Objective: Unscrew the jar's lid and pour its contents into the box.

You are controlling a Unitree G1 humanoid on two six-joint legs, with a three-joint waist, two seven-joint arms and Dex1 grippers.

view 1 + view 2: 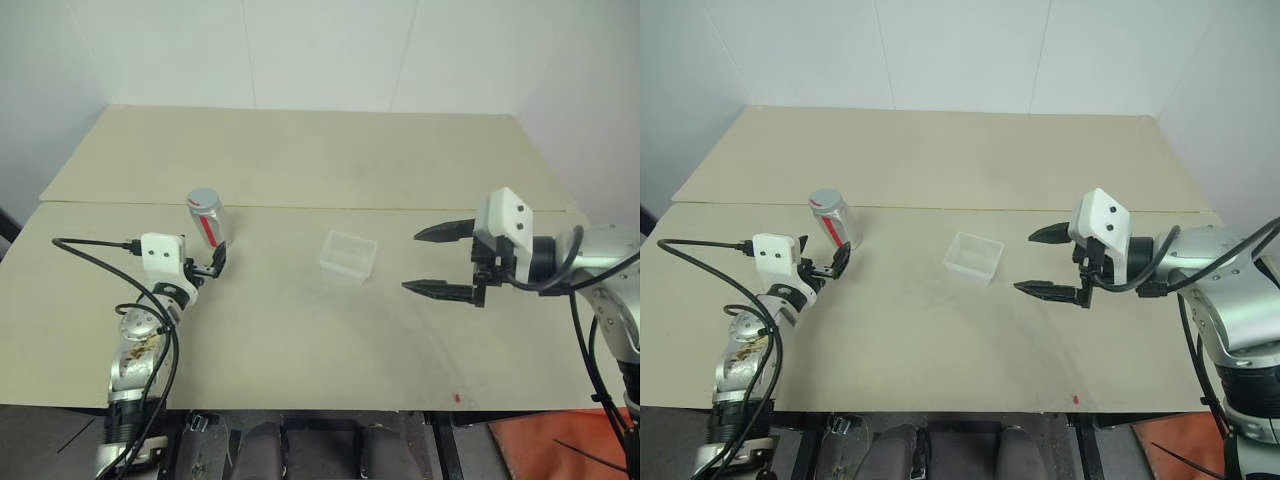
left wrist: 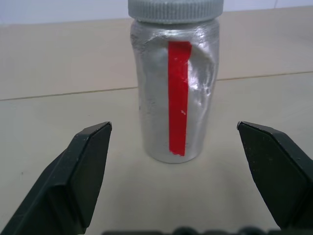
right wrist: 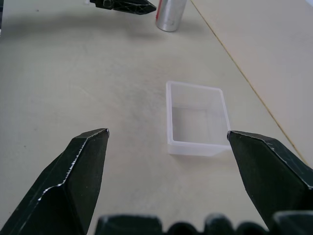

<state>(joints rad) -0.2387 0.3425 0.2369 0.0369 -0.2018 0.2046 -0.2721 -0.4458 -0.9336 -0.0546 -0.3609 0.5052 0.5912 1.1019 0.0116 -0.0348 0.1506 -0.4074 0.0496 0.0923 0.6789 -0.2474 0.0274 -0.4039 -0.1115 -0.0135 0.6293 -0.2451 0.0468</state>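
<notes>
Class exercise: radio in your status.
Both claws open: left claw facing jar, right claw beside box. Lid on. Nothing between.

The jar (image 2: 174,93) stands upright just ahead of the left pincer (image 1: 212,263), apart from its spread fingers; bare desk (image 1: 300,340) lies between. The box (image 3: 198,118) sits ahead of the right pincer (image 1: 444,262), approach unobstructed.

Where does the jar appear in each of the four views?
Left eye view: jar stands left of centre, just beyond the left gripper.
Right eye view: same spot, left of the box.
Left wrist view: centre, upright, lid on.
Right wrist view: upper edge.
Shared landmark: the table seam.
</notes>
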